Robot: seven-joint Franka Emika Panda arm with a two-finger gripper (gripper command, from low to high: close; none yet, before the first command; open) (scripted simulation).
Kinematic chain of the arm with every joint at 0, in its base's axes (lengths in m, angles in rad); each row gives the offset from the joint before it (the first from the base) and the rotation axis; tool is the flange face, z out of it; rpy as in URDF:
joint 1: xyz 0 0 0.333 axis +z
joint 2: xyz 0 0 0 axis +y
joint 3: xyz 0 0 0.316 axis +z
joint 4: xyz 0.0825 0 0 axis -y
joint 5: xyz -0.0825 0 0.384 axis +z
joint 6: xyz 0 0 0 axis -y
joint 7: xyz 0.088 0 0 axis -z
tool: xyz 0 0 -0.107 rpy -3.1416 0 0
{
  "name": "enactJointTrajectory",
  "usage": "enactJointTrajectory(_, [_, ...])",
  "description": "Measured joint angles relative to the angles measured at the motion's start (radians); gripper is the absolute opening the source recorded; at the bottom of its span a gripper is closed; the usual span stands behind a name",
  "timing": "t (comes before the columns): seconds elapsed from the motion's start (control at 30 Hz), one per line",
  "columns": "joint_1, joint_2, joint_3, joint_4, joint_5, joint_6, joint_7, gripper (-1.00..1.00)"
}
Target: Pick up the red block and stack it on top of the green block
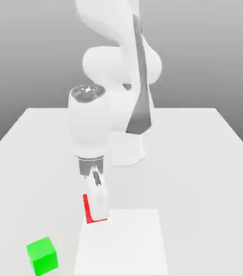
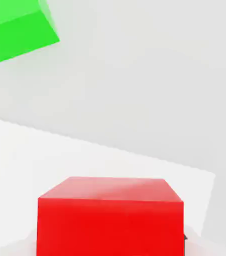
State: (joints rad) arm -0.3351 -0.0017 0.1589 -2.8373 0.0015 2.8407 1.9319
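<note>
The pincer [image 1: 98,216] is clenched on the red block [image 2: 109,227], one finger on either side of it. In the exterior view, the red block is near the white square's far left corner, and the green block [image 1: 42,256] sits apart on the table [image 1: 199,188], nearer the viewer.

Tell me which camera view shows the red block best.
The hand view: the red block fills the near foreground, two faces plain. The exterior view gives just a thin red edge behind the gripper, near the white square's corner.
</note>
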Motion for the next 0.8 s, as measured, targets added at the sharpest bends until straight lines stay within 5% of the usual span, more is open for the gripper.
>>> enactJointTrajectory(0.23, [-0.038, 0.025, -0.022, 0.145, 0.055, -0.119, -0.29, -1.0])
enactJointTrajectory(0.5, [-0.117, 0.133, -0.049, 0.371, -0.006, -0.242, -0.616, -1.0])
enactJointTrajectory(0.67, [-0.117, 0.279, -0.072, 0.421, -0.053, -0.147, -0.655, -1.0])
enactJointTrajectory(0.7, [-0.114, 0.305, -0.077, 0.423, -0.059, -0.123, -0.652, 1.0])
enactJointTrajectory(0.8, [-0.114, 0.305, -0.077, 0.423, -0.059, -0.123, -0.652, 1.0])
